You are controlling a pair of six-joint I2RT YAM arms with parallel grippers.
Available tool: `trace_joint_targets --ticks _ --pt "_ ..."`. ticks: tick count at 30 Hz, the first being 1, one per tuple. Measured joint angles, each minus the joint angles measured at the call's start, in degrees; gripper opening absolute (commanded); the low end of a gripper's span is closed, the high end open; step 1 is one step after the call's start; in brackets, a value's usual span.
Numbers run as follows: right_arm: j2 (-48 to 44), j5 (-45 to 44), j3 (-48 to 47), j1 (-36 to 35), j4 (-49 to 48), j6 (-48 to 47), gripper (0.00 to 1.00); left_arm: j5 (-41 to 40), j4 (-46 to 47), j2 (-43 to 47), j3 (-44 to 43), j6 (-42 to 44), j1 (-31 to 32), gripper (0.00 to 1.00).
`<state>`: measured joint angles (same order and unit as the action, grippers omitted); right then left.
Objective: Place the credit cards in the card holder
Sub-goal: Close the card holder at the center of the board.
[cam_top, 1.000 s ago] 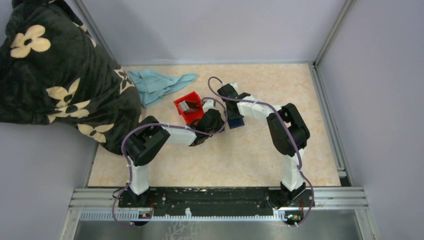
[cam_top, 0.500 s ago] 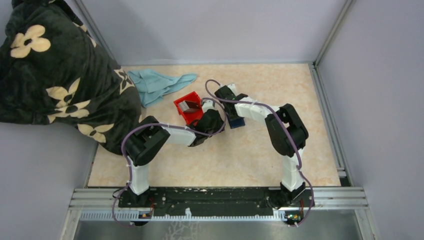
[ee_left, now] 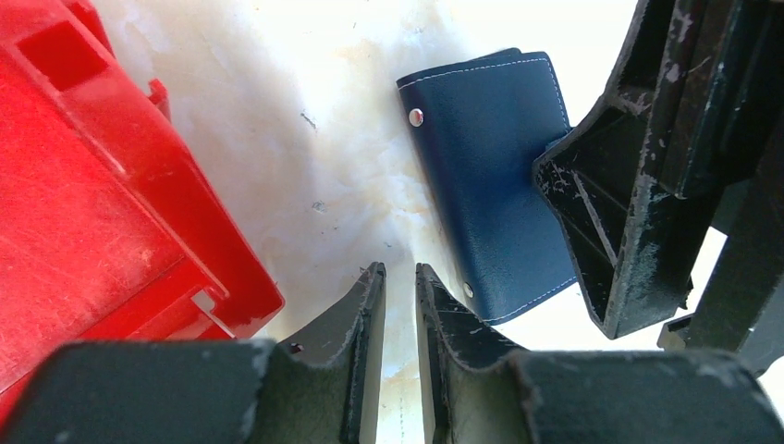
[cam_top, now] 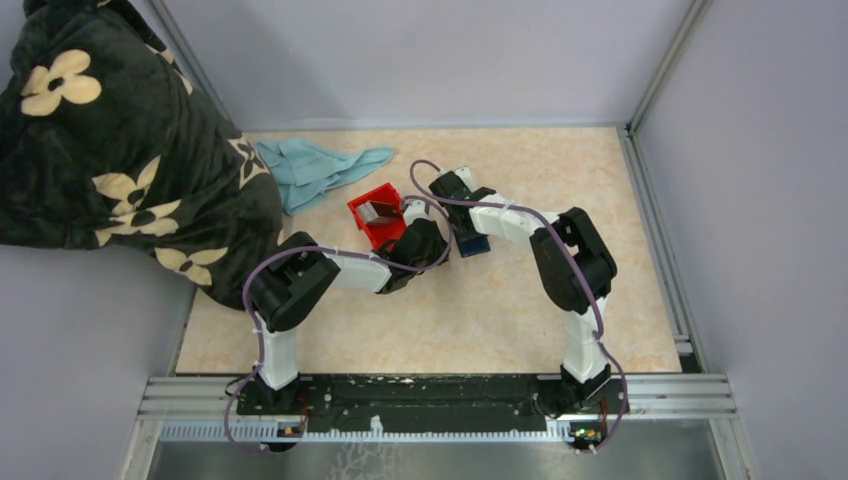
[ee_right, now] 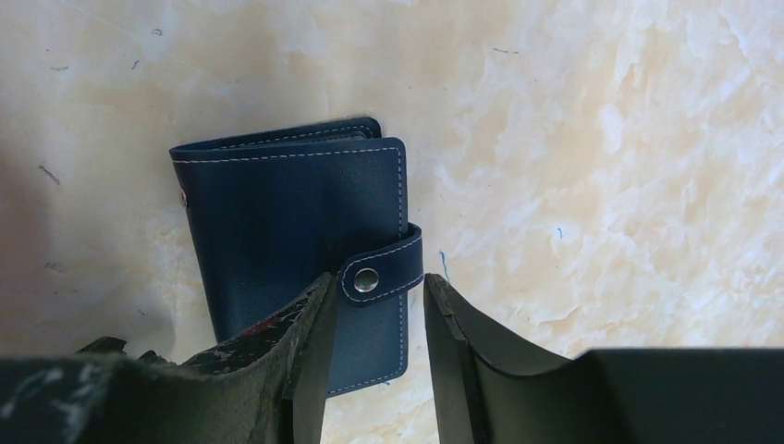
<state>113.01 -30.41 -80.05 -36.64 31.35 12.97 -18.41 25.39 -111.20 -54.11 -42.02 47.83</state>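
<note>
A red bin (ee_left: pixel 92 185) at left holds a small greyish credit card (cam_top: pixel 373 211), hard to make out. The left gripper (ee_left: pixel 399 277) beside it shows a thin, empty gap. The closed card holder (ee_right: pixel 296 222) lies on the table (ee_right: pixel 601 139), its snap tab (ee_right: pixel 379 273) between the parted fingers of the right gripper (ee_right: pixel 374 310).

Card holder (ee_right: pixel 296 231) is lying closed on the desk (cam_top: pixel 450 320), just right of the bin (cam_top: pixel 366 231). Credit cards (cam_top: pixel 377 211) are standing inside the bin. Cloth (cam_top: pixel 315 170) is lying behind the bin, blanket (cam_top: pixel 110 140) is covering the far-left corner. Right tool (ee_right: pixel 377 282) is straddling the holder's snap tab (ee_right: pixel 381 274); left tool (ee_left: pixel 399 273) is sitting between bin and holder.
</note>
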Motion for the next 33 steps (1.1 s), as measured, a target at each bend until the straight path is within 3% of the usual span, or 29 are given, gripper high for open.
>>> trace_joint_targets --ticks 15,21,33 --pt "0.13 -0.68 0.13 0.00 -1.70 -1.84 0.19 0.79 1.18 0.09 0.70 0.00 -0.37 0.26" --pt "0.13 -1.55 0.13 0.00 -2.58 -2.56 0.05 0.83 1.20 0.11 0.70 0.00 -0.37 0.26" --pt "0.11 -1.11 0.13 0.00 -2.60 -2.93 0.02 0.90 1.22 0.11 0.70 0.00 -0.39 0.26"
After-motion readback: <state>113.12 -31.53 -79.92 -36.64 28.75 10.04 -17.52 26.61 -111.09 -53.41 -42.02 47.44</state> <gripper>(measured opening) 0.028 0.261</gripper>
